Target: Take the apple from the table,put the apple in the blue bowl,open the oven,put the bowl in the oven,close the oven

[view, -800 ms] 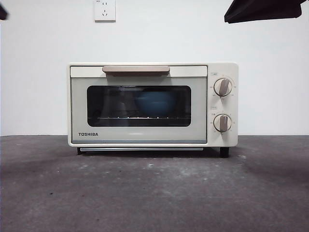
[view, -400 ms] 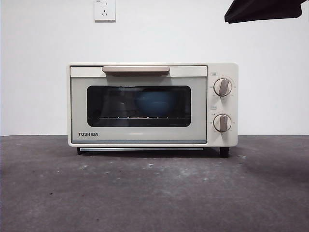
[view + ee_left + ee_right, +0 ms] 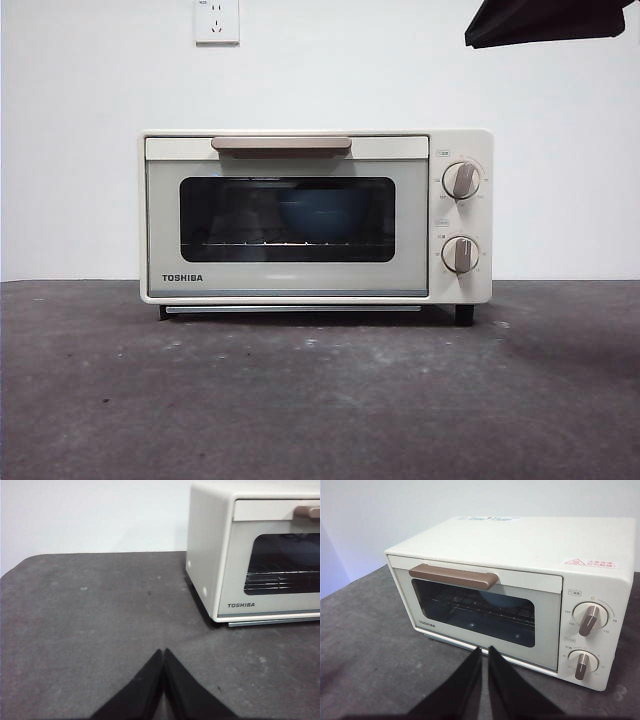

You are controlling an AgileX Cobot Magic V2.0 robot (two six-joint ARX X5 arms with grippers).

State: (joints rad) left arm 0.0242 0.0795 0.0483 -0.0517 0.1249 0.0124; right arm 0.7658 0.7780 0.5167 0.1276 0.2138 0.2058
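Note:
The cream TOSHIBA oven [image 3: 315, 215] stands on the dark grey table [image 3: 320, 400] with its door closed. Through the dark window the blue bowl [image 3: 322, 215] shows dimly on the rack. The apple is hidden. My left gripper [image 3: 163, 652] is shut and empty, low over the table off the oven's [image 3: 252, 550] left front corner. My right gripper [image 3: 484, 650] is shut and empty, raised higher than the oven [image 3: 520, 595], toward its right side. In the front view one arm [image 3: 545, 20] shows as a dark tip at the top right.
A white wall with a socket [image 3: 217, 20] stands behind the oven. Two grey knobs [image 3: 461, 180] sit on the oven's right panel. The table's rounded far corner [image 3: 30, 562] shows in the left wrist view.
A small dark arm tip at the top left corner of the front view has gone out of sight. The oven and bowl have not moved.

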